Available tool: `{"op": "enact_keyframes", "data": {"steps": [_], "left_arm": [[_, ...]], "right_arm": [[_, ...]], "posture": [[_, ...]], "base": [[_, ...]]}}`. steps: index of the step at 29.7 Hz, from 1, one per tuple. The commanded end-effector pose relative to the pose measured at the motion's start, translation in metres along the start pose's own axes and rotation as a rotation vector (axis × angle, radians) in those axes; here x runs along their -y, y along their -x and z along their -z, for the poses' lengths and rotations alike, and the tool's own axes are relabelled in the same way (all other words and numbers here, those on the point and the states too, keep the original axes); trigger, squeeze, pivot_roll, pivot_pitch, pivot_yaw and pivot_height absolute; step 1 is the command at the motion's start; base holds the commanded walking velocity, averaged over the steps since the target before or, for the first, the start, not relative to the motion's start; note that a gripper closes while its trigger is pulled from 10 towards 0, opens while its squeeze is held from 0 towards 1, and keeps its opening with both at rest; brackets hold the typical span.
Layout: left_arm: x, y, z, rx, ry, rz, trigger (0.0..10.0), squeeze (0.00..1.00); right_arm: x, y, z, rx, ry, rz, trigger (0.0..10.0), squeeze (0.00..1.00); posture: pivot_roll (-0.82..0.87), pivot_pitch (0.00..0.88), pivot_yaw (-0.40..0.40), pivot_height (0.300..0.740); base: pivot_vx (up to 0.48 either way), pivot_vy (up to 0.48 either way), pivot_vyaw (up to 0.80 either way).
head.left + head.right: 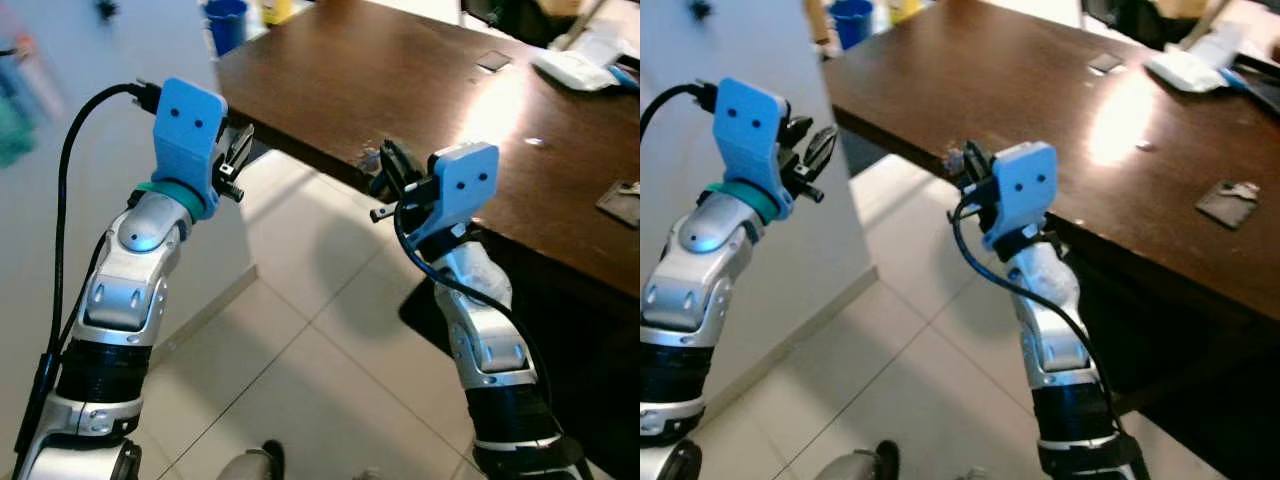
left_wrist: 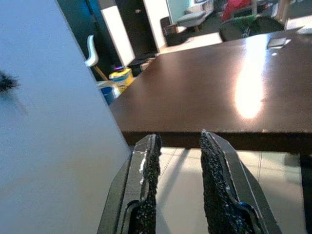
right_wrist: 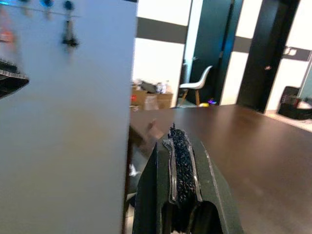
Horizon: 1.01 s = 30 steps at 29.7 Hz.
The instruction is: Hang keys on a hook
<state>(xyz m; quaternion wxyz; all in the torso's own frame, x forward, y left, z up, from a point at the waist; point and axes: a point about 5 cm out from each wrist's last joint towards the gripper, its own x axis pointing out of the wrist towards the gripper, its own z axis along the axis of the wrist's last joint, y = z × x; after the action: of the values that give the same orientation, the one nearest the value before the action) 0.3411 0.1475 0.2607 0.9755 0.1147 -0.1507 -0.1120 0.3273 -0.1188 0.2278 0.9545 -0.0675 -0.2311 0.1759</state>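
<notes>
Our two silver arms rise closest in the left eye view: the left tool [image 1: 236,160] is lifted beside the pale wall panel [image 1: 60,60], the right tool [image 1: 392,180] is held at the edge of the dark brown wooden surface [image 1: 400,90], likely carrying the keys to a hook. A small grey object [image 1: 1228,200] lies on that surface in the right eye view; we cannot tell if it is the keys. From the left wrist, our left fingers [image 2: 146,195] stand apart with nothing between, ready to take something. From the right wrist, our right fingers [image 3: 181,165] are pressed together, holding the keys. Small dark hooks [image 3: 69,34] hang high on the panel, well apart from both tools.
</notes>
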Motion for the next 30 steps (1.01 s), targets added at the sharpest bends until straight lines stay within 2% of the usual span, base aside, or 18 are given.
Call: {"op": "enact_keyframes", "data": {"steps": [1, 6, 11, 30], "left_arm": [[0.0029, -0.0018, 0.0028, -0.014, -0.006, 0.016, 10.0, 0.0], [0.0054, -0.0059, 0.0011, -0.02, -0.002, 0.031, 10.0, 0.0], [0.0073, -0.0009, 0.0047, -0.042, -0.008, 0.052, 10.0, 0.0], [0.0032, -0.0033, 0.0011, -0.031, -0.012, 0.019, 10.0, 0.0]], "right_arm": [[0.002, 0.0007, -0.0004, 0.006, 0.014, 0.008, 10.0, 0.0], [0.0034, -0.0017, -0.0008, 0.007, 0.022, 0.006, 10.0, 0.0], [0.0008, 0.0001, -0.0001, -0.002, 0.002, 0.003, 10.0, 0.0], [-0.0006, -0.0007, 0.002, -0.008, -0.002, -0.012, 10.0, 0.0]], "posture": [[0.01, 0.017, 0.124, 0.74], [0.01, 0.037, 0.123, 0.74], [0.01, 0.023, 0.133, 0.74], [0.03, 0.047, 0.121, 0.74]], "base": [[0.0, 0.0, 0.0], [0.0, 0.0, 0.25], [0.0, 0.0, 0.79], [0.0, 0.0, 0.8]]}}
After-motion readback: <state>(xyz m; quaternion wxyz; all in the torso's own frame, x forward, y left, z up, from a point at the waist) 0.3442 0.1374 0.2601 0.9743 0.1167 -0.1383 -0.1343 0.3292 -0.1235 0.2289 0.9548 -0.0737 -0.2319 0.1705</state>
